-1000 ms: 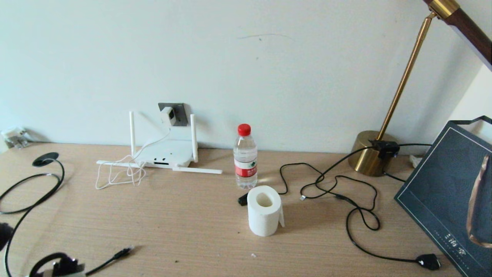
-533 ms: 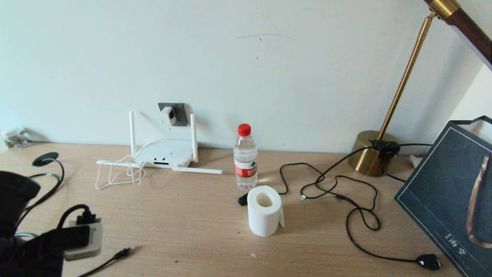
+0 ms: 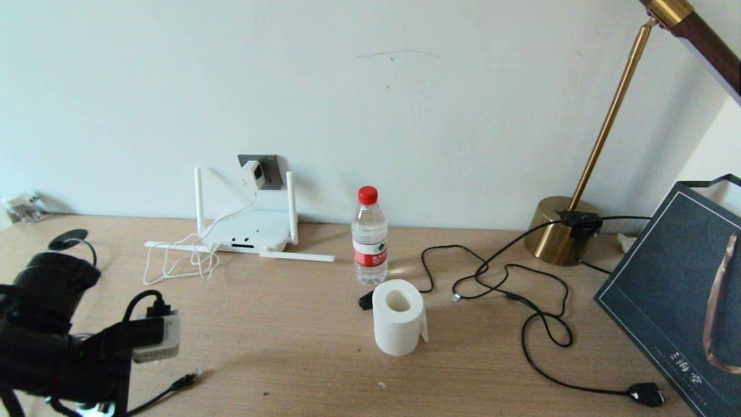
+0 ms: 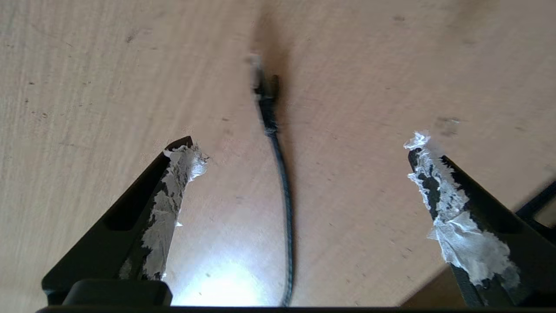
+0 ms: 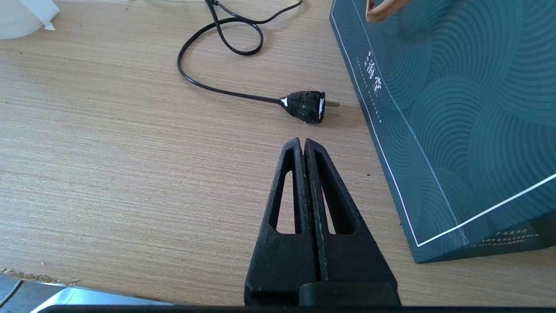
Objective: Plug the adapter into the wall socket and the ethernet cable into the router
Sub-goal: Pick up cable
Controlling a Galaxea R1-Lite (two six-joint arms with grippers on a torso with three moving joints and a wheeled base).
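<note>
The white adapter sits in the dark-grey wall socket, and its thin white cord falls in loops beside the white router. The black ethernet cable lies near the table's front left, its plug pointing right. My left arm hangs over that cable. My left gripper is open, with the cable running on the table between its fingers and the plug just ahead. My right gripper is shut on nothing, low over the table's front right.
A water bottle and a toilet-paper roll stand mid-table. A brass lamp base is at the back right; its black cord ends in a chunky plug. A dark paper bag lies at the right edge.
My left arm has come up into view at the lower left and moved right, over the ethernet cable. Nothing on the table has moved.
</note>
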